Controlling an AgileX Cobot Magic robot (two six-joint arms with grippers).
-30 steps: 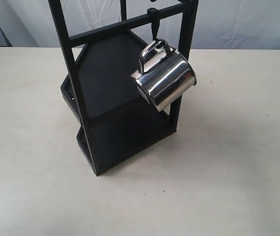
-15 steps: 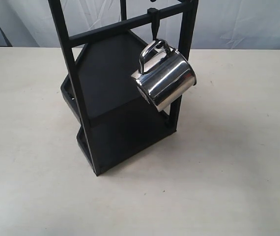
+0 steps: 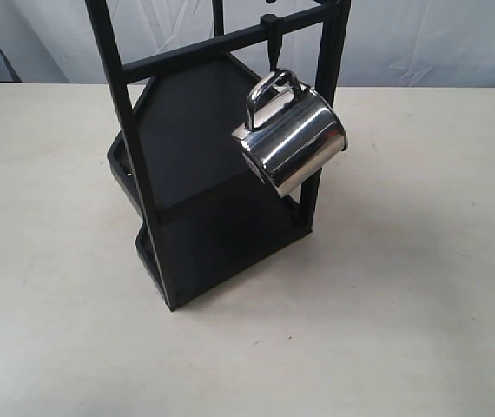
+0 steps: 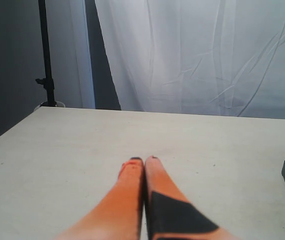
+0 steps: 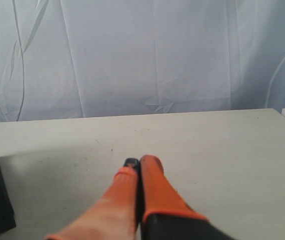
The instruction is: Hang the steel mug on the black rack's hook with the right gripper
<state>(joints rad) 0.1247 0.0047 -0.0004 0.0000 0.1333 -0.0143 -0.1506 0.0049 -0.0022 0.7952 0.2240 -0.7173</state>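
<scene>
Steel mug (image 3: 293,141) hangs by its handle on the hook (image 3: 271,42) of the black rack (image 3: 197,174).
Right gripper (image 5: 138,162) and left gripper (image 4: 143,160) both clenched, empty, nothing between the fingers.

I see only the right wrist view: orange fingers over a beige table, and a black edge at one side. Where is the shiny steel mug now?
Observer: The shiny steel mug hangs by its looped handle on the slim black hook of the tall black rack.
Operator: Does any end effector hold it?
Observer: No. The exterior view shows no arm near the mug.
Operator: And the left end effector?
Observer: The left end effector is shut, empty, over bare table. The right end effector is shut too.
</scene>
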